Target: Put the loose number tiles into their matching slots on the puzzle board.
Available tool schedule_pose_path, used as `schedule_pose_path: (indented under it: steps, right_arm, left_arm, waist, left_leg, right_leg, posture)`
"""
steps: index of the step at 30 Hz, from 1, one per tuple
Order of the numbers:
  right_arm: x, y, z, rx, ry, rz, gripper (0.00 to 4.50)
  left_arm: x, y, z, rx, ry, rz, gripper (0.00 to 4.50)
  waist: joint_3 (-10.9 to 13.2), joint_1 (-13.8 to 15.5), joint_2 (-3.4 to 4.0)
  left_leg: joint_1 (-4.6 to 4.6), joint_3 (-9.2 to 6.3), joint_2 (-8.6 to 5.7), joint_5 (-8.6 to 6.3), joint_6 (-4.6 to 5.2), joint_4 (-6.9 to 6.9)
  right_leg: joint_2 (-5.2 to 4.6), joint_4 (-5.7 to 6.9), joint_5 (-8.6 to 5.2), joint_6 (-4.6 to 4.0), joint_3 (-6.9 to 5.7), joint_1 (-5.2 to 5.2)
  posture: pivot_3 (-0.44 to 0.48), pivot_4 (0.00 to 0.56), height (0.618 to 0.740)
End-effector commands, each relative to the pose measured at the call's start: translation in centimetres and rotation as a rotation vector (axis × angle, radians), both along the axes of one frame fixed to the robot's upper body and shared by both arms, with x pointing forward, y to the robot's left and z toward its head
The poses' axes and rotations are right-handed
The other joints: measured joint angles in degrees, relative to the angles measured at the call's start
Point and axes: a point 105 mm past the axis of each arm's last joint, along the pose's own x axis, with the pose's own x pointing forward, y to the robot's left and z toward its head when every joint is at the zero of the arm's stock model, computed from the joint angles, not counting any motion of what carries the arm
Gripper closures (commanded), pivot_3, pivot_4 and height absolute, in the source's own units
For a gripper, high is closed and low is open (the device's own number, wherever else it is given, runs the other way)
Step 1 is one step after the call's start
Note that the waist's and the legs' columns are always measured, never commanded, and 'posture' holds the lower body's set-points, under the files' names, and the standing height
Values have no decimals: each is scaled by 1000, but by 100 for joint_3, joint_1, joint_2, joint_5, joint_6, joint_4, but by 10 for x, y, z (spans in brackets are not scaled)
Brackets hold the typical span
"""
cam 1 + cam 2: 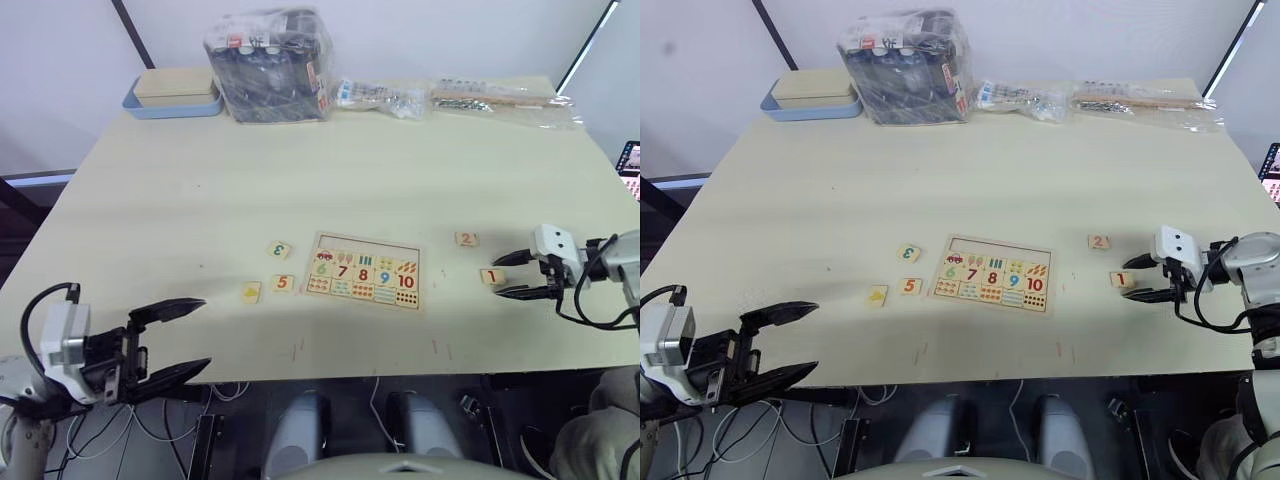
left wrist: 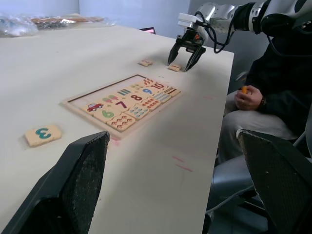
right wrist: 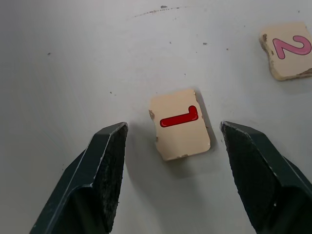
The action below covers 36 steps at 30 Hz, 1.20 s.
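Note:
The puzzle board (image 1: 366, 270) lies flat mid-table, its top row of slots (image 1: 370, 244) bare above a row of picture tiles with a red car at the left. To its left lie the loose tiles 3 (image 1: 279, 250), 5 (image 1: 284, 283) and a yellow number tile (image 1: 251, 292). To its right lie tile 2 (image 1: 466, 239) and tile 1 (image 1: 491, 277). My right gripper (image 1: 512, 275) is open just right of tile 1 (image 3: 180, 124), which lies between and just ahead of its fingertips, untouched. Past the table's front left edge hangs my left gripper (image 1: 190, 338), open and holding nothing.
At the table's back stand a blue-rimmed box (image 1: 175, 96), a plastic-wrapped dark pack (image 1: 270, 66) and clear bags (image 1: 490, 97). A seated person (image 2: 265, 97) is beyond the table's front edge, at the right. A screen (image 1: 630, 158) shows at the right edge.

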Motion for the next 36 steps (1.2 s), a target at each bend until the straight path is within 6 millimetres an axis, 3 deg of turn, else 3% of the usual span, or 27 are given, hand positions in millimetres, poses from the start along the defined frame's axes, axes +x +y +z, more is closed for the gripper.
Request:
schedule_pose_path:
  steps: [1,2,6,29,31,36]
  right_arm:
    - [4,-1,9,8,-54,2,1389]
    - [5,-1,9,11,-61,-3,1389]
    - [5,-2,8,8,-67,-9,2678]
    - [4,-3,3,22,-63,-25,2678]
    - [4,-3,3,26,-61,-28,3562]
    - [7,7,21,55,-79,-2,3646]
  left_arm:
    - [-3,2,5,1,-37,-9,0]
    - [-3,3,4,1,-37,-8,0]
    - [-4,3,4,1,-38,-10,0]
    - [-2,3,2,-9,-38,-7,0]
    - [-2,3,2,-10,-38,-6,0]
    - [-3,3,2,-9,-38,-2,0]
  waist:
    - [0,0,0]
    - [0,0,0]
    - [0,-5,0]
    - [-1,-28,-1]
    - [-1,-46,-1]
    - [0,-79,0]
  left_leg:
    - [0,0,0,0,0,0]
    - [0,-1,0,0,0,0]
    - [0,-1,1,0,0,0]
    - [1,-1,3,0,0,0]
    - [1,-2,3,0,0,0]
    - [1,-2,4,0,0,0]
  right_leg:
    - [0,0,0,0,0,0]
    - [0,0,0,0,-1,0]
    - [0,0,0,0,-1,0]
    - [-1,0,0,-1,-1,2]
    - [-1,0,0,-1,-1,2]
    - [-2,0,0,-1,-1,2]
  posture:
    - [0,150,740]
    - [0,150,740]
    - [0,150,740]
    - [0,150,740]
    - [0,150,740]
    - [0,150,740]
